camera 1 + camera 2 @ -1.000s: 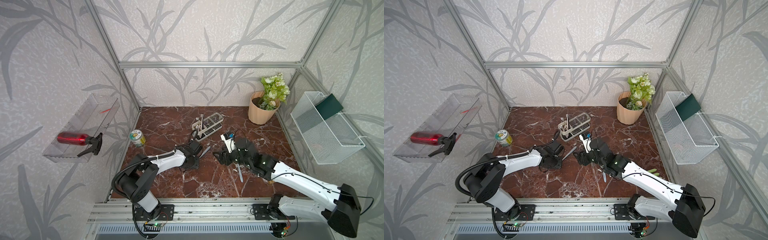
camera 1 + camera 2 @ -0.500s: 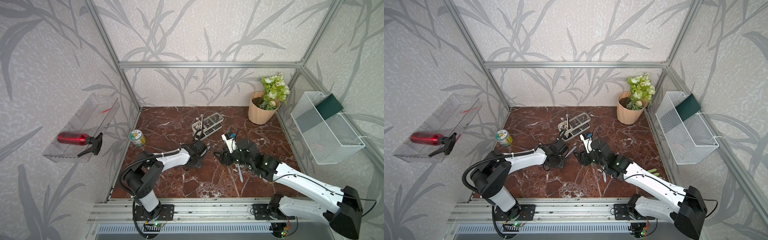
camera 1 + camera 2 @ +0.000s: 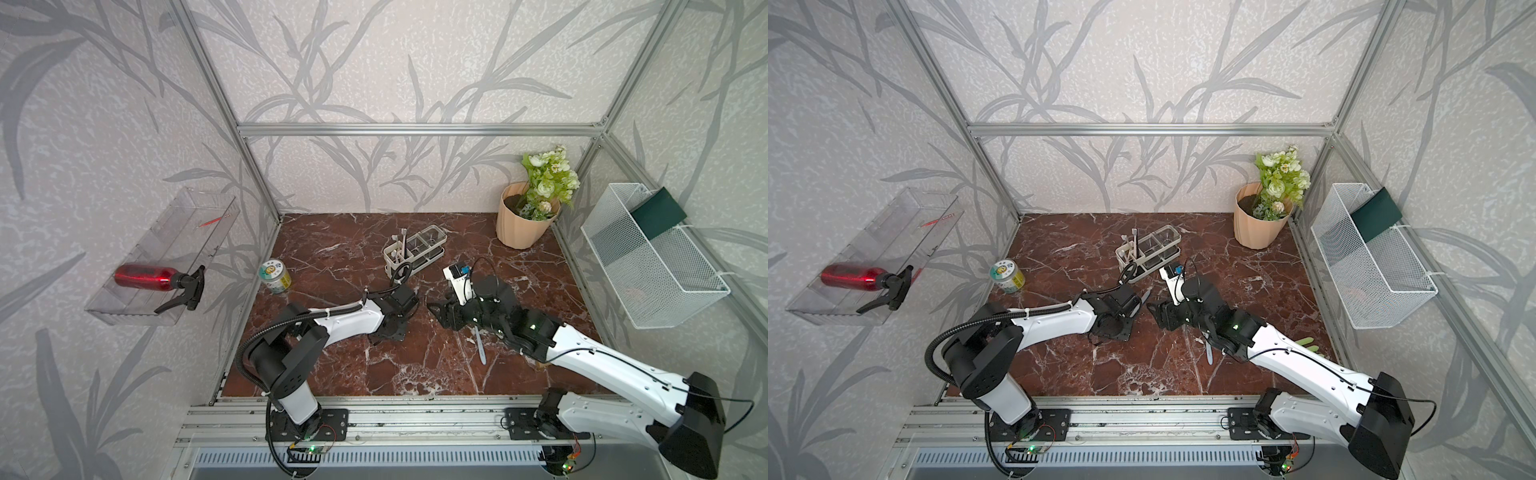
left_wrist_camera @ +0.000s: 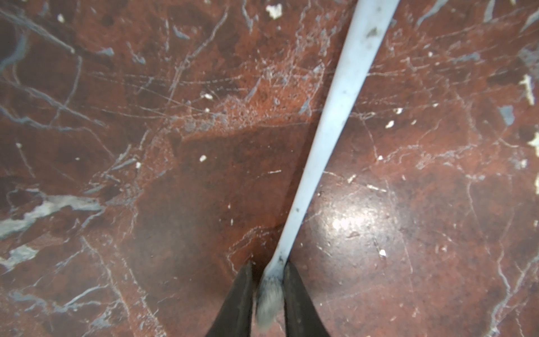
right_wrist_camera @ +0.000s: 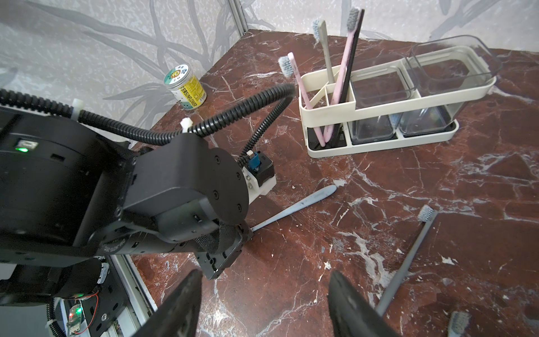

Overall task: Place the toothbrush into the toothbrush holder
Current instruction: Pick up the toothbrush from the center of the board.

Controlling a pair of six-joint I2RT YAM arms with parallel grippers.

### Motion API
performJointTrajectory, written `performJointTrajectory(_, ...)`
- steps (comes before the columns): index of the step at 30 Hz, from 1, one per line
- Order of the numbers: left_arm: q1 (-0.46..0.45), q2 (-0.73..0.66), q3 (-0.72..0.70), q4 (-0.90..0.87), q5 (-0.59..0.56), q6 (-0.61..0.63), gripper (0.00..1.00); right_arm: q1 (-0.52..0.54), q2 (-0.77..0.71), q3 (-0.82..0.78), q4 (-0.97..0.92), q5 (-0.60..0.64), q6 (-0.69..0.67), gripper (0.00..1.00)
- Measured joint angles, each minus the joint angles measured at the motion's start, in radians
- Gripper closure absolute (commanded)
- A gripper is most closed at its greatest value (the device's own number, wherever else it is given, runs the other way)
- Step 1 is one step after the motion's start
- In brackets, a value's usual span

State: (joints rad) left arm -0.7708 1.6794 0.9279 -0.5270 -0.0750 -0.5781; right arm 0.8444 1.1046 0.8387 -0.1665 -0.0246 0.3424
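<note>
You see pale walls (image 3: 374,62) with a grey leaf pattern, framed by aluminium bars (image 3: 415,129). The floor (image 3: 332,232) is red-brown marble with white veins; a bright spot of light (image 4: 350,226) shines on it.

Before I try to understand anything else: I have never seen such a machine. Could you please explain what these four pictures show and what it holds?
This is a robot with two arms, fixed at the front of a red marble table. Two pictures look down on the whole scene from above; the other two come from cameras on the wrists. On the table stand a toothbrush holder with several brushes in it, a small jar and a flower pot; a grey toothbrush lies loose. The left gripper has its jaws on either side of the head of a pale blue toothbrush, which lies on the table; whether they pinch it I cannot tell. The right gripper is open and empty.
</note>
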Motion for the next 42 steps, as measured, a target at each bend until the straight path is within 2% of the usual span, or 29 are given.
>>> performJointTrajectory(3, 0.000, 0.013, 0.015, -0.010, -0.007, 0.002, 0.87, 0.000, 0.000, 0.000, 0.000, 0.000, 0.000, 0.31)
performJointTrajectory(9, -0.003, 0.022, 0.027, -0.022, -0.011, -0.001, 0.90, 0.000, -0.013, 0.000, -0.008, 0.002, 0.000, 0.31)
performJointTrajectory(14, -0.008, 0.020, 0.029, -0.026, -0.011, -0.001, 1.00, 0.000, -0.017, 0.000, -0.014, 0.002, 0.005, 0.31)
performJointTrajectory(20, -0.059, 0.002, 0.029, -0.077, 0.020, -0.001, 1.00, 0.000, -0.016, 0.000, -0.018, 0.002, 0.016, 0.31)
performJointTrajectory(25, -0.104, -0.108, -0.013, -0.129, 0.071, 0.000, 1.00, -0.010, -0.012, -0.003, -0.018, -0.001, 0.035, 0.31)
performJointTrajectory(33, -0.112, -0.288, -0.045, -0.158, 0.112, 0.003, 1.00, -0.161, 0.022, -0.074, 0.045, -0.127, 0.139, 0.31)
performJointTrajectory(42, -0.133, -0.315, -0.054, -0.153, 0.154, 0.003, 1.00, -0.173, 0.128, -0.140, 0.222, -0.293, 0.258, 0.30)
